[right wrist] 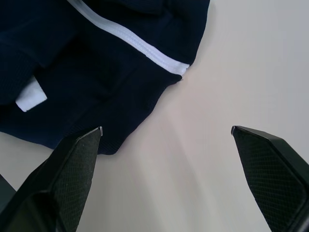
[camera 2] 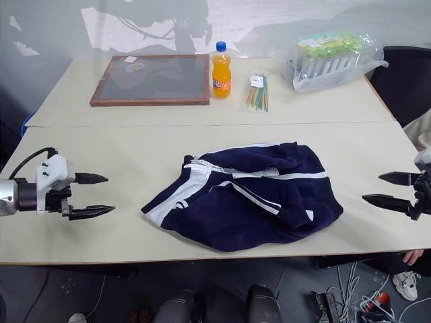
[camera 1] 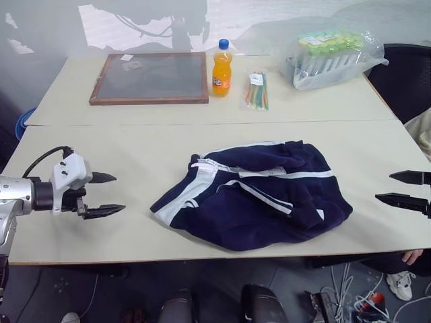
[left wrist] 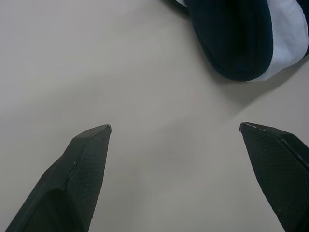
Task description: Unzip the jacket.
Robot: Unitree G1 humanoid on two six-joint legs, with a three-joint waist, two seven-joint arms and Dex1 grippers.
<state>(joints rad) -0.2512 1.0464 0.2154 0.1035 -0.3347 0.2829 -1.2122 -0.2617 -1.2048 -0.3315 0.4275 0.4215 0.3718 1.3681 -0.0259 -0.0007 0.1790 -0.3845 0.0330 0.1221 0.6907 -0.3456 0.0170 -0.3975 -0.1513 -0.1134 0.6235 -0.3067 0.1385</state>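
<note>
The navy jacket (camera 1: pixel 259 195) with white stripes lies crumpled in a heap at the middle of the near table (camera 1: pixel 101 148). A white panel shows at its left end and a small white tag on its right side. My left gripper (camera 1: pixel 108 194) hovers open over bare tabletop, well to the left of the jacket, fingers pointing toward it. At the table's right edge my right gripper (camera 1: pixel 404 188) stands open, apart from the jacket's right side. In the left wrist view a jacket (left wrist: pixel 241 38) end lies beyond the fingertips (left wrist: pixel 99 137). The right wrist view shows the jacket (right wrist: pixel 96 63) hem beyond the fingers (right wrist: pixel 82 150).
On the far table stand a wood-framed board (camera 1: pixel 151 78), an orange soda bottle (camera 1: pixel 221 68), a pack of coloured sticks (camera 1: pixel 257 90) and a plastic bag of tubes (camera 1: pixel 330 57). A dark chair (camera 1: pixel 404 74) stands at the far right. Cables (camera 1: pixel 350 296) and a person's shoe (camera 1: pixel 404 282) lie on the floor.
</note>
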